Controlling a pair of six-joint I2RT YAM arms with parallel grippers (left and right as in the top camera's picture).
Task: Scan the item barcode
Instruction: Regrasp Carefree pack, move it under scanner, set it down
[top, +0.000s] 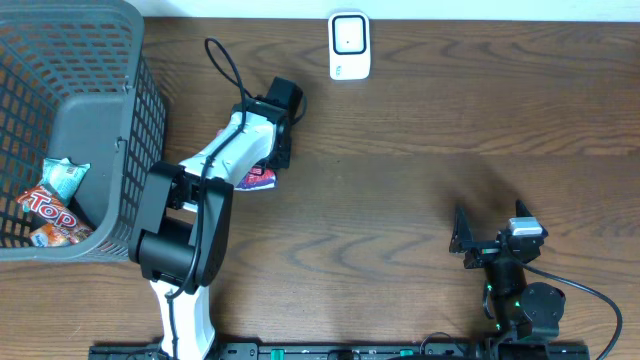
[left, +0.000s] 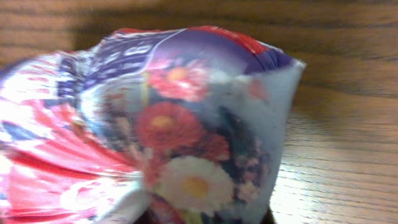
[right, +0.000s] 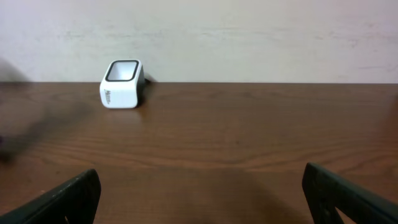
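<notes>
The item is a crinkly packet (top: 256, 179) printed with flowers in red, blue and white, lying on the wooden table left of centre. In the left wrist view the packet (left: 180, 124) fills nearly the whole frame and hides the fingers. My left gripper (top: 273, 163) reaches down onto it from the near side and is shut on its edge. No barcode shows on the visible face. The white barcode scanner (top: 349, 45) stands at the table's far edge, also seen as the scanner (right: 122, 84) in the right wrist view. My right gripper (top: 462, 240) rests near the front right, open and holding nothing.
A grey mesh basket (top: 140, 60) stands at the left with other snack packets (top: 50, 205) inside. Bare wooden table lies between the packet and the scanner. A pale wall (right: 249, 37) runs behind the table's far edge.
</notes>
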